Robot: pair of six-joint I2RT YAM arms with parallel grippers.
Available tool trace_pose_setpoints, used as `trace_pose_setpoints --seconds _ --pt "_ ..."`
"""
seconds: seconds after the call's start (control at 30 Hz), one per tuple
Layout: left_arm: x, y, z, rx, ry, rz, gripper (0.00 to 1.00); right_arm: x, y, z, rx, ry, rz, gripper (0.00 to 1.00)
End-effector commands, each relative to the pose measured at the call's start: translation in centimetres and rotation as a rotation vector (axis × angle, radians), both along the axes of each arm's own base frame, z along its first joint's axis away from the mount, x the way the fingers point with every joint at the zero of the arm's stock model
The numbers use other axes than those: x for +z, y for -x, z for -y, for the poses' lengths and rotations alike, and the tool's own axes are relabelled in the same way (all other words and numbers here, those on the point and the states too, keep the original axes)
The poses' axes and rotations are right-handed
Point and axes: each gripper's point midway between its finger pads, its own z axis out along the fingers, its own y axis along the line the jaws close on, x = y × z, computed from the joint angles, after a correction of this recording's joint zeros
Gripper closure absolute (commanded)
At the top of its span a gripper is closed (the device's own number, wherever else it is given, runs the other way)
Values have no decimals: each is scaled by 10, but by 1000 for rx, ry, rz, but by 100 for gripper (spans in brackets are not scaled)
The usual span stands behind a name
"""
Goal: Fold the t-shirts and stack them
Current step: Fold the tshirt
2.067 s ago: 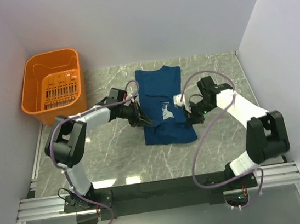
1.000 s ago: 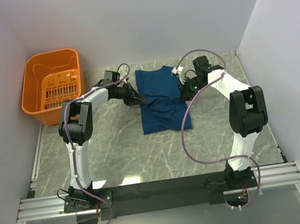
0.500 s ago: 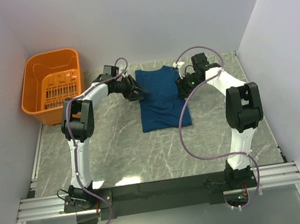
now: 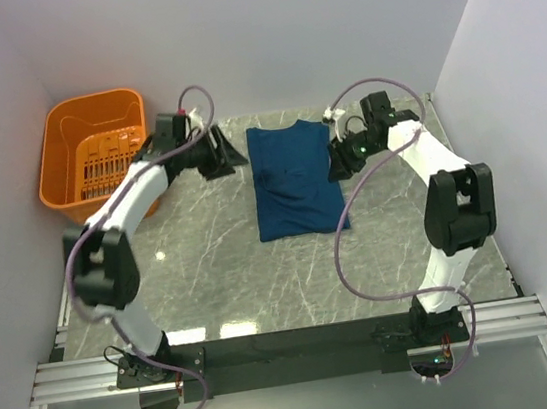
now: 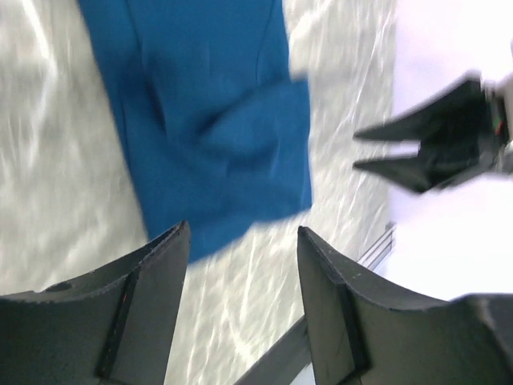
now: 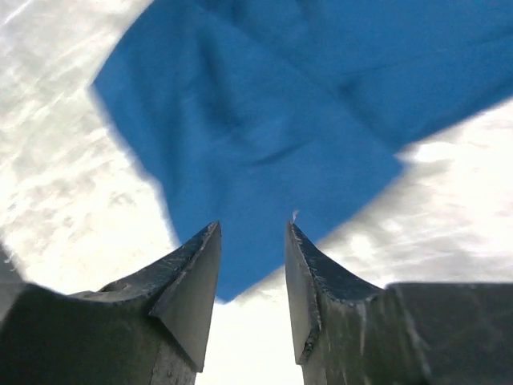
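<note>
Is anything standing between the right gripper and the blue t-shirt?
Nothing visible does. The right gripper hangs open at the right edge of the t-shirt, with no other object between them.

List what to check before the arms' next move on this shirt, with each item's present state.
1. Left gripper open and empty: ok.
2. Right gripper open and empty: ok.
3. T-shirt wholly on the table: ok.
4. Fold lies flat: not ok; creases cross the middle and the near right corner juts out.
5. Left arm clear of the orange basket: cannot tell; they overlap in the top view.
</note>
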Motion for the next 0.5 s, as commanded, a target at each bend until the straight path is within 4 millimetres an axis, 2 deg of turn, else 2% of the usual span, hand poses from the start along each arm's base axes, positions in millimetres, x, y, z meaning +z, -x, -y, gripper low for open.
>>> trace_pose_setpoints --seconds 0.0,0.03,0.07,0.1,0.13,0.2,0.3,0.47 --pt "-36 58 -1 -96 -103 -25 39 1 54 -7 75 -53 -98 53" --pt "-57 79 -2 -106 -121 -78 39 -17 61 3 -21 -1 -159 51" --pt "-58 88 0 -111 -127 -77 39 -14 61 6 -61 10 -140 48" --pt "-66 100 6 -121 -147 -88 39 -17 56 9 -97 17 -120 44" --pt "-80 109 8 -123 -154 -107 39 -26 63 13 -154 28 -162 42" --pt "-91 117 15 -115 -152 -131 39 -27 61 21 -243 50 -147 36" --pt "-103 121 25 -119 -156 -142 38 -42 71 30 -295 85 -184 34" --pt "-127 112 28 -105 -233 -161 38 -62 83 29 -332 60 -303 32"
